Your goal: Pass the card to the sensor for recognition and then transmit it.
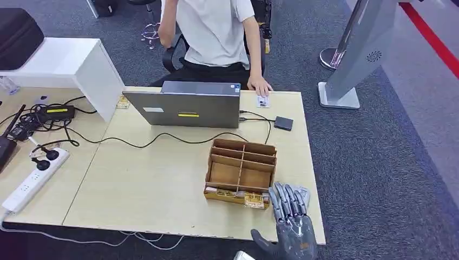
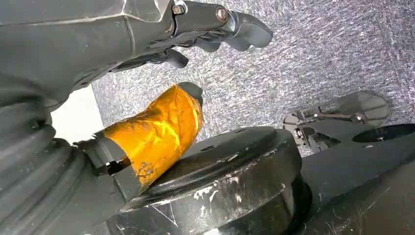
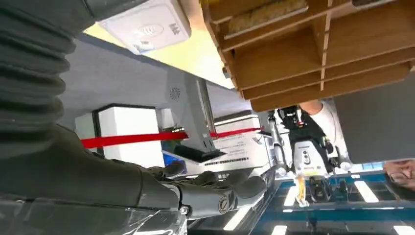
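A wooden organizer stands near the table's right front, with cards in its front slot. A white sensor lies just to its right, partly hidden by my right hand. That hand hovers at the table's front edge, fingers stretched forward and holding nothing. From the right wrist camera, the sensor and the organizer lie beyond my empty right hand. My left hand hangs over the carpet with nothing in it, its thumb wrapped in orange tape. Another card lies by a seated person's hand.
A grey laptop stands at the back of the table, cabled to a small black box. A power strip and cables lie at the left. A white cabinet and a grey floor stand flank the table.
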Tool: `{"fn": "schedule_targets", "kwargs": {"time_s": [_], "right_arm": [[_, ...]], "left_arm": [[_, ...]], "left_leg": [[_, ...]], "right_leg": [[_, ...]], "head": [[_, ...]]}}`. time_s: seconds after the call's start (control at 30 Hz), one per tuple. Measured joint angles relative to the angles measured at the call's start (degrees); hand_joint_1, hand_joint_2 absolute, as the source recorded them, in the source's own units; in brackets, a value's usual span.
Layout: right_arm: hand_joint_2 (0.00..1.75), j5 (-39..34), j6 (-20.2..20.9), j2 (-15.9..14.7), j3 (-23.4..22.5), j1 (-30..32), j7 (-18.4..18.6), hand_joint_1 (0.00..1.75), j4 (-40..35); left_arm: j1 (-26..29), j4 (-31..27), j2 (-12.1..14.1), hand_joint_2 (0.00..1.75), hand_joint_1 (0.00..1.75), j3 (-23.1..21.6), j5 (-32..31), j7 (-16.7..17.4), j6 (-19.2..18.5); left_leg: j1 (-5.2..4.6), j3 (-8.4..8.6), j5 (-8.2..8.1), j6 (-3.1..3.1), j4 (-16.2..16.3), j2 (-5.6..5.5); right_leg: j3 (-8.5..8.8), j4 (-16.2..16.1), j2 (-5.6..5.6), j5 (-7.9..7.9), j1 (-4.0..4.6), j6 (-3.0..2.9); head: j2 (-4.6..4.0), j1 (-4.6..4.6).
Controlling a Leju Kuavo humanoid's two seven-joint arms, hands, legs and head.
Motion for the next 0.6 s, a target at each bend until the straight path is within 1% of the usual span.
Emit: {"fn": "schedule_targets", "kwargs": {"time_s": [0.17,0.47,0.6], "right_arm": [[1.75,0.3,0.0,1.2,0.2,-0.3,0.0,0.00,1.4],[1.75,0.5,0.0,2.3,0.2,-1.1,0.0,0.00,2.8],[1.75,0.6,0.0,3.8,-0.5,-1.6,-1.1,0.00,3.5]], "left_arm": [[0.0,0.0,0.0,1.75,0.00,0.0,-0.2,-0.1,0.0],[0.0,0.0,0.0,1.75,0.00,0.0,-0.5,-0.1,0.0],[-0.1,0.0,0.1,1.75,0.00,0.0,-0.9,-0.4,0.0]], "left_leg": [[0.00,0.01,0.01,0.00,0.0,0.00],[0.00,0.01,0.00,0.00,0.0,0.00],[0.00,0.01,0.00,0.00,0.0,0.00]], "right_leg": [[0.00,0.0,0.00,0.00,0.00,0.00],[0.00,0.0,0.00,0.00,0.00,0.00],[0.00,0.0,0.00,0.00,0.00,0.00]], "head": [[0.00,-0.02],[-0.02,0.00],[-0.02,0.00]]}}
